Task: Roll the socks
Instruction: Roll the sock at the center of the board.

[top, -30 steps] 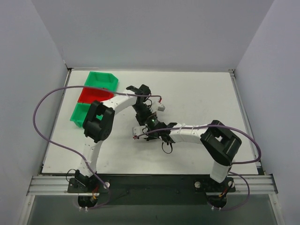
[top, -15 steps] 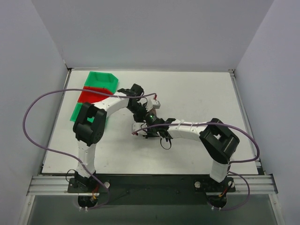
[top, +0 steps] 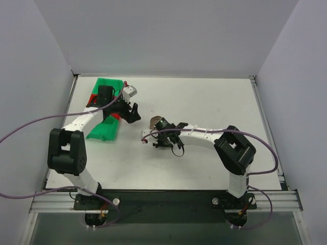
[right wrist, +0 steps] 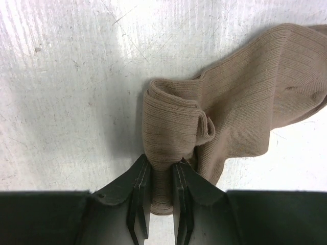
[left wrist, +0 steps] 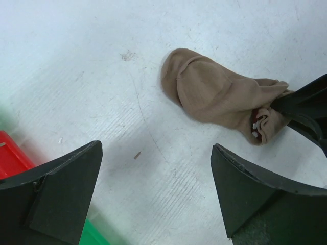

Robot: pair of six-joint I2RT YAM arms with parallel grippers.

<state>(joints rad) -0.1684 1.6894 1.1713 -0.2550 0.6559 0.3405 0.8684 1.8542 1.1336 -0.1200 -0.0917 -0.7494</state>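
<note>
Pinch on folded end of tan sock [right wrist: 240, 97] by right gripper [right wrist: 159, 171], likely anchoring the roll.
Fold sits clamped between right fingers [right wrist: 140, 189], rest of tan sock spreads past the tips on table [right wrist: 61, 76]; left gripper [left wrist: 156, 150] gapes empty, tan sock lying ahead of its fingers [left wrist: 56, 194].

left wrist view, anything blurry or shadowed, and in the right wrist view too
Left wrist view: the sock is sharp, while the red bin at the edge is a soft blur. Right wrist view: the knit ribs are crisp, a grey shadow falls on the table left of the fold, and the lower right glares white.
</note>
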